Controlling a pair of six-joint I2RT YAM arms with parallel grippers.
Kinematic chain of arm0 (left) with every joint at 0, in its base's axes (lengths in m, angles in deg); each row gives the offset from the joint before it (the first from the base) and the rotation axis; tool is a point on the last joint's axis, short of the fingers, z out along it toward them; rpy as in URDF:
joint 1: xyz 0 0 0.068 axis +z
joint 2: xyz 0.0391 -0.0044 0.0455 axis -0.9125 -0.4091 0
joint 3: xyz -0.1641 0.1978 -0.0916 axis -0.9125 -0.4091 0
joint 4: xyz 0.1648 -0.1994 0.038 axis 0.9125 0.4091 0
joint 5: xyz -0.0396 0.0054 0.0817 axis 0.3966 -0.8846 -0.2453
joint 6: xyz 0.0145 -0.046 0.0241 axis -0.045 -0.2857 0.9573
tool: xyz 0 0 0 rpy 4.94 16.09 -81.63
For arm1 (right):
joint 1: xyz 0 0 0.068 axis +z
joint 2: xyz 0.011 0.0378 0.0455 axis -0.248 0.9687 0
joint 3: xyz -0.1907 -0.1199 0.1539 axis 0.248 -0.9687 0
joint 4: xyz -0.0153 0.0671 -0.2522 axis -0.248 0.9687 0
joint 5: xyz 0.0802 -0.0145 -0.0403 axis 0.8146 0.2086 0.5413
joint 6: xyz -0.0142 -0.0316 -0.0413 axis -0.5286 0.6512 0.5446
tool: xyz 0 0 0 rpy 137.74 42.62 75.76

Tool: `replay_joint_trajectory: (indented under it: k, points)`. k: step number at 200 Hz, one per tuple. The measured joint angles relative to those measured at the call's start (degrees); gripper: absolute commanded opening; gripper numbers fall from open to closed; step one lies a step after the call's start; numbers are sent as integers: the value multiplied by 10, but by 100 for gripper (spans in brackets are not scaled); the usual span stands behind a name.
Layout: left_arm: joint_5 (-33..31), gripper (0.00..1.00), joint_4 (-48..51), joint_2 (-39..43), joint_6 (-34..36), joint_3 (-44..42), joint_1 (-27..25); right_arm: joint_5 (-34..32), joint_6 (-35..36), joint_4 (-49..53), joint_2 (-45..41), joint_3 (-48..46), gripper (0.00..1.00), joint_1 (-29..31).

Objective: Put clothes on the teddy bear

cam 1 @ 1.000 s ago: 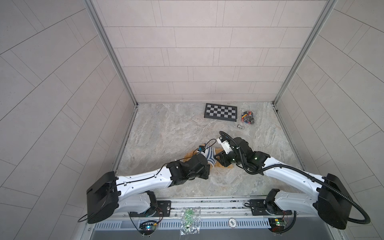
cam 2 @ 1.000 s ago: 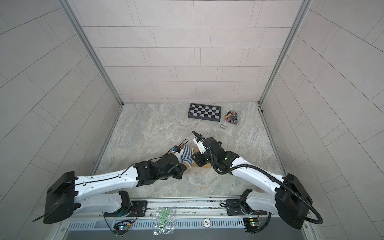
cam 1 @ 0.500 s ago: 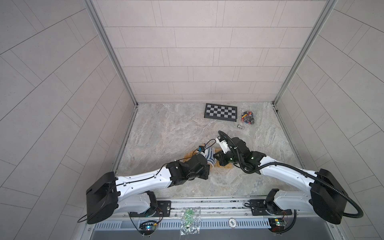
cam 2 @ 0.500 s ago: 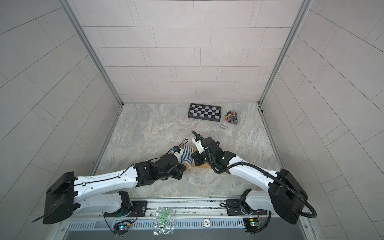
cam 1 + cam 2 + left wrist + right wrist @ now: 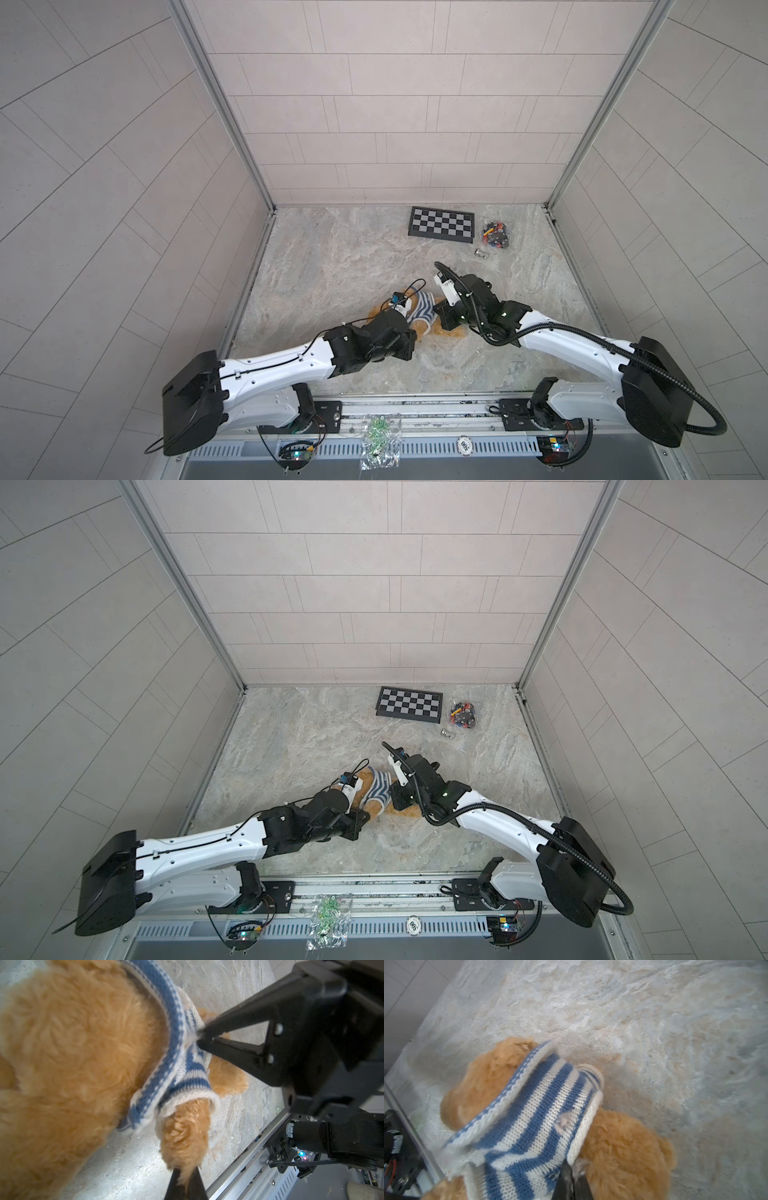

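Sleeve work looks to be the step in hand: the striped sweater (image 5: 533,1118) is partly on the teddy bear (image 5: 68,1047), with one furry limb poking out of a cuff. The left gripper (image 5: 185,1181) has its fingers pinched narrow on the tip of that limb, and the right gripper (image 5: 200,1038) is clamped on a fold of knit just beside the sleeve — two opposed holds. The next move, I judge, calls for drawing paw and knit gently apart so the sleeve seats at the shoulder, then working the bunched hem down the body without dragging the bear across the table (image 5: 332,257). The bear lies near the table's front middle, between the two grippers — golden-brown, shaggy and soft, much of its fur uncovered, its face hidden.
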Motion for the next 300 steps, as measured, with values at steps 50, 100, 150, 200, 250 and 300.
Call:
replay_joint_trajectory:
  k: [50,100,150,200,250,300]
  points:
    - [22,0,5,18,16,-4,0,-28,19,24,12,22,0,0]
    - [37,0,4,19,18,-4,0,-11,26,37,17,36,17,10]
    - [52,0,-4,18,11,-4,2,-5,49,22,-117,-22,41,51]
    - [68,0,1,33,21,10,10,4,50,12,-150,-80,41,68]
    - [78,0,0,30,26,18,11,0,51,-24,-83,-76,25,68]
    - [76,0,9,33,25,17,12,-23,30,-42,-62,-75,18,66]
